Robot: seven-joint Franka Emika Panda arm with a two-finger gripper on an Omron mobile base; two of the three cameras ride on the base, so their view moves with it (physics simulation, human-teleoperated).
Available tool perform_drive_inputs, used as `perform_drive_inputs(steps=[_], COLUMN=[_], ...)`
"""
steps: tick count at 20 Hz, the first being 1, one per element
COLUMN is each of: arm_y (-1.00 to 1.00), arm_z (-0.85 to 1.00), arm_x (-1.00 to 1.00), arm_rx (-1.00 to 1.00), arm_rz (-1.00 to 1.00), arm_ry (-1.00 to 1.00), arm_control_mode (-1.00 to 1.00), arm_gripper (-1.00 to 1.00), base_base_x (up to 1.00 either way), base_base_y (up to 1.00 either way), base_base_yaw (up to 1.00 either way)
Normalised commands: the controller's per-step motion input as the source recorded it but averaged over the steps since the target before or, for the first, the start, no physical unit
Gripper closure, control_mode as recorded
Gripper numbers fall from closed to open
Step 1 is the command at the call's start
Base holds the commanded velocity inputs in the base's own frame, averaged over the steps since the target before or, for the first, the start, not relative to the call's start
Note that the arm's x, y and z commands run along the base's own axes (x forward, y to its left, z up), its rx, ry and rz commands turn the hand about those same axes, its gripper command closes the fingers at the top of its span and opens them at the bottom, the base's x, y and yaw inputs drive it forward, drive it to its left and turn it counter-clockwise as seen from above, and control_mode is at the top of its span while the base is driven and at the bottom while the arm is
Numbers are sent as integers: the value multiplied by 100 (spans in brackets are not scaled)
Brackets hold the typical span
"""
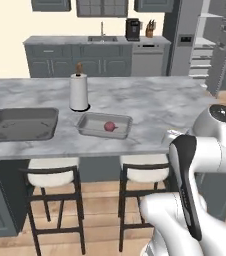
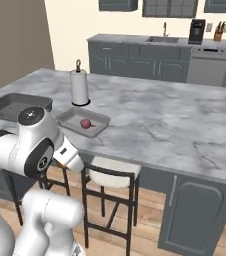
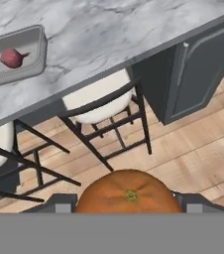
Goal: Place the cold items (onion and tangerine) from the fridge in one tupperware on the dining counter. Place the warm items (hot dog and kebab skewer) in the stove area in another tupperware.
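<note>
One tangerine [image 3: 128,193] sits clamped between the end effector [image 3: 129,201] fingers, held out over the floor short of the counter [image 1: 150,107]. It should be carried above the shallow tupperware [image 1: 87,127] holding the onion [image 1: 109,126], lowered inside, then let go.

No text or label seems readable on anything here.

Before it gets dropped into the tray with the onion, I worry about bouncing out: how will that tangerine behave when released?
The tangerine looks round and smooth, so it will probably roll once let go. The gray tupperware has low raised walls, which should likely stop it. It may nudge the small onion, which also looks apt to roll.
</note>
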Motion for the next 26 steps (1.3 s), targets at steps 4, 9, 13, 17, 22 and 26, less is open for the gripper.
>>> perform_drive_inputs(steps=[4, 9, 13, 17, 22, 26], arm_y=[0, 0, 0, 0, 5, 4], arm_z=[0, 0, 0, 0, 11, 11], arm_x=[0, 0, 0, 0, 39, 99], arm_rx=[0, 0, 0, 0, 0, 0], arm_rz=[0, 0, 0, 0, 0, 0], arm_ry=[0, 0, 0, 0, 2, 16], arm_control_mode=[100, 100, 100, 100, -100, -100], arm_gripper=[100, 100, 100, 100, 100, 100], base_base_x=[65, 63, 55, 66, 21, 0], base_base_y=[61, 52, 32, 9, 0, 0], base_base_yaw=[0, 0, 0, 0, 0, 0])
